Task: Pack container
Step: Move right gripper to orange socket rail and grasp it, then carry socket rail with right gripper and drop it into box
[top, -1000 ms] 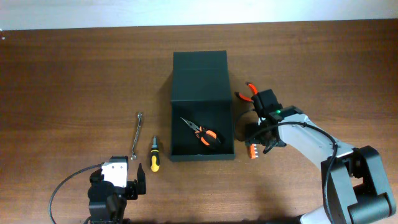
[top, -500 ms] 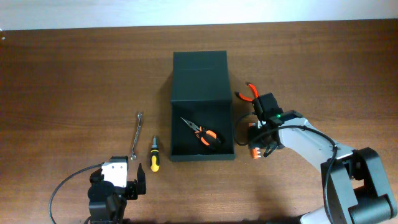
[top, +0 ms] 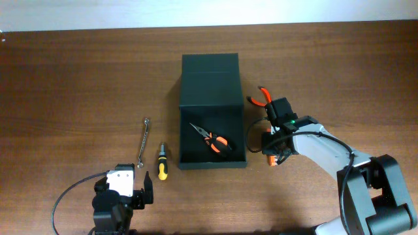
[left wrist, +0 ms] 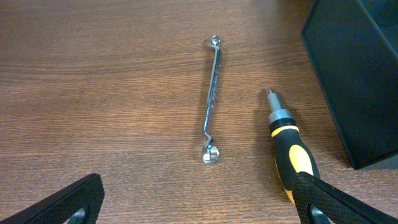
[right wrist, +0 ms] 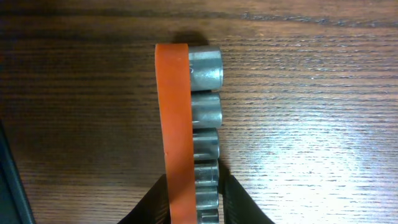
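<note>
The container [top: 210, 78], a dark box with its flap lid folded back, stands mid-table; orange-and-black long-nose pliers [top: 214, 141] lie inside. My right gripper [top: 271, 155] is just right of the box, shut on an orange socket rail [right wrist: 174, 112] carrying several steel sockets [right wrist: 206, 71]; its fingers [right wrist: 239, 202] press both sides of the rail, which rests on the wood. My left gripper [left wrist: 196, 205] hangs wide open near the front edge, holding nothing. A yellow-and-black screwdriver [left wrist: 289, 152] and a slim wrench [left wrist: 212, 99] lie ahead of it, left of the container wall [left wrist: 354, 74].
Orange-handled pliers [top: 261, 98] lie on the table beside the box's right wall, behind the right arm. The container's dark edge [right wrist: 9, 180] shows at the left of the right wrist view. Bare wood surrounds the wrench [top: 144, 138] and screwdriver [top: 162, 163].
The right gripper's fingers have closed from wide apart onto the socket rail and the wrist has shifted slightly. The left arm has not moved.
</note>
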